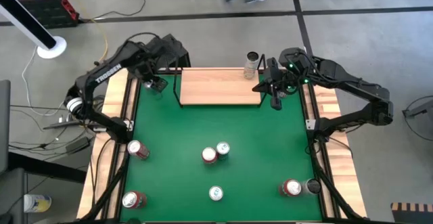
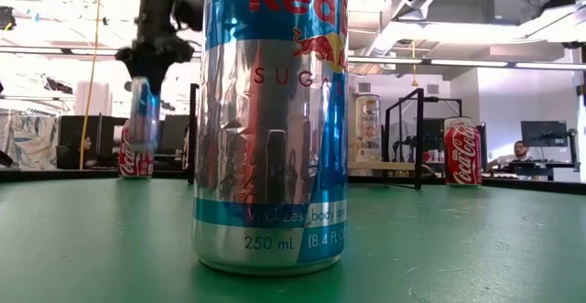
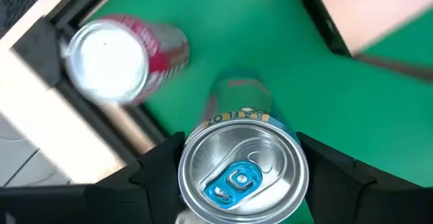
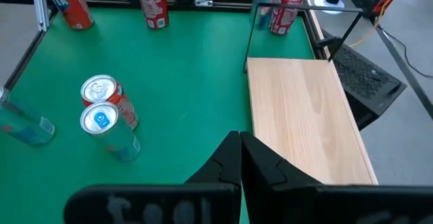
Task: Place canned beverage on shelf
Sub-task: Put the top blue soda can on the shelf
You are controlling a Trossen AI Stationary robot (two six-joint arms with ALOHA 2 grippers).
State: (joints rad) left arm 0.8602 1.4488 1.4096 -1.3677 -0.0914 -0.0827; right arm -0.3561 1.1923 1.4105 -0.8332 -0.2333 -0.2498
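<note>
We are watching the left tool [image 3: 237, 183] pinching an upright slim blue can [image 3: 242, 166] off the table's far-left corner; the shelf [image 1: 220, 86] is lying toward three o'clock, just beside it. The right tool [image 4: 241, 158], pressed together, is waiting at the shelf's right end.
</note>
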